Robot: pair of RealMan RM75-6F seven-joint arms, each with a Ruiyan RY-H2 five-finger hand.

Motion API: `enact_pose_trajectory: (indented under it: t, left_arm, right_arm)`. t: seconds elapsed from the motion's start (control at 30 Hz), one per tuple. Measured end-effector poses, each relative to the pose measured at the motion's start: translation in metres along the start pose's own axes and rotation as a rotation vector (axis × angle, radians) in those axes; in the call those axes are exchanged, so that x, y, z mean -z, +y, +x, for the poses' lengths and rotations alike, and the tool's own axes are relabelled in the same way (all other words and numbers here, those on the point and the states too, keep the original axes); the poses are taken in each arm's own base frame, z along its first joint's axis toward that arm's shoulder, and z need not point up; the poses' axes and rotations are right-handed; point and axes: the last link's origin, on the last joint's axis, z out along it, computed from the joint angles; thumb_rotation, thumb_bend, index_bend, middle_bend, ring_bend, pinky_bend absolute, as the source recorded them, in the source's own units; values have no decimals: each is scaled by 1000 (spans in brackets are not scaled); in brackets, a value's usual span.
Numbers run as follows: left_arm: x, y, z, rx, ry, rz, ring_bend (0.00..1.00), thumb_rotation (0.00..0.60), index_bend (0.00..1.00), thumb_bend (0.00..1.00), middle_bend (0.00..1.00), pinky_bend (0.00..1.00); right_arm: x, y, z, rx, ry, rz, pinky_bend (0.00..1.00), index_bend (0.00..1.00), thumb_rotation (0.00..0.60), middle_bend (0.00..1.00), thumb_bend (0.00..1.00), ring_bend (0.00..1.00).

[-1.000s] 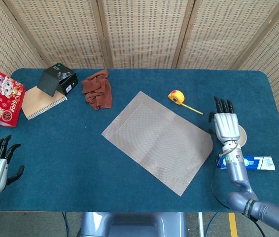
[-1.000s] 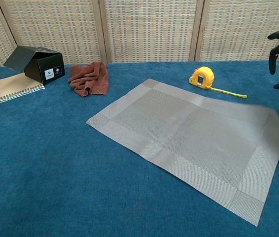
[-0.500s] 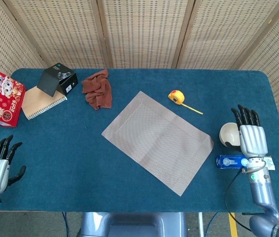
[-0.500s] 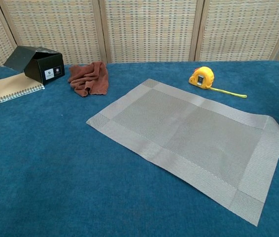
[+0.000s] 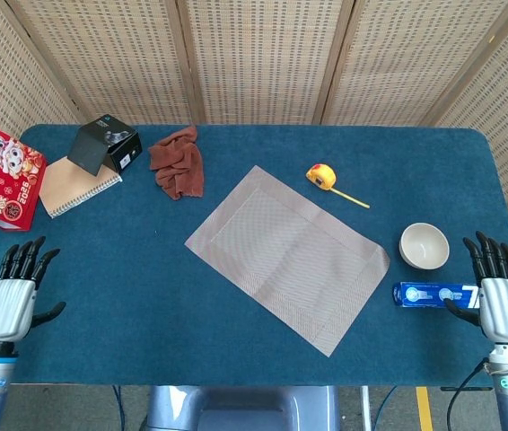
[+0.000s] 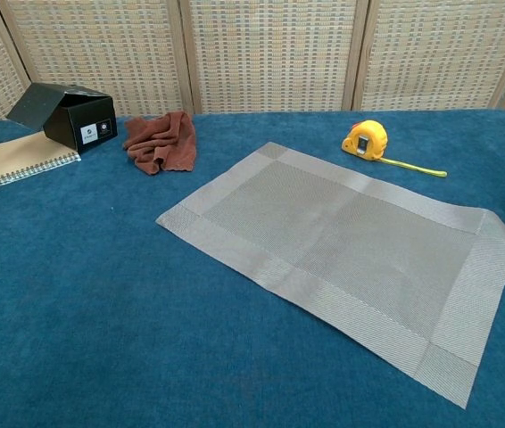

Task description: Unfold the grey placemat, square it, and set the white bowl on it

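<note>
Placemat (image 5: pixel 288 256), grey, lies unfolded and skewed on the blue table (image 5: pixel 146 287), one corner by the white bowl (image 5: pixel 424 245) slightly turned up. The bowl sits just off that corner, on the cloth, not on the placemat. Right hand (image 5: pixel 503 301) hovers beyond the bowl, fingers spread, holding nothing. Left hand (image 5: pixel 13 301), well away across the placemat, is likewise spread and empty.

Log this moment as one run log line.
placemat unfolded, skewed | bowl off mat | left hand open | right hand open
</note>
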Motion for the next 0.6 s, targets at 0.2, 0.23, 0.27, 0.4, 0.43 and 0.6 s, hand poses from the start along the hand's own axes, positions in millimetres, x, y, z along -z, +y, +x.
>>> enact_pose_trajectory:
  t: [0.2,0.23,0.27,0.4,0.43,0.6]
  left_arm:
    - [-31,24,-4,-58,-16,-83,0,600,186,144,0,0]
    - [-38,31,-6,-69,-23,-102,0,600,187,144,0,0]
    - [-44,36,-8,-77,-28,-116,0,600,188,143,0,0]
    - [-71,60,-19,-112,-54,-165,0,600,185,143,0,0]
    - [-80,68,-23,-121,-63,-176,0,600,183,144,0,0]
    - [-111,95,-38,-161,-105,-202,0,600,165,146,0,0]
  right_arm:
    - [1,5,6,-45,1,6,0,81,600,0,85,0]
    - [1,5,7,-55,-3,8,0,81,600,0,85,0]
    - [1,5,7,-61,-6,9,0,82,600,0,84,0]
    - [2,4,8,-85,-20,14,0,82,600,0,84,0]
    - [2,4,9,-91,-22,15,0,82,600,0,85,0]
    - [2,5,12,-117,-22,15,0,82,600,0,84,0]
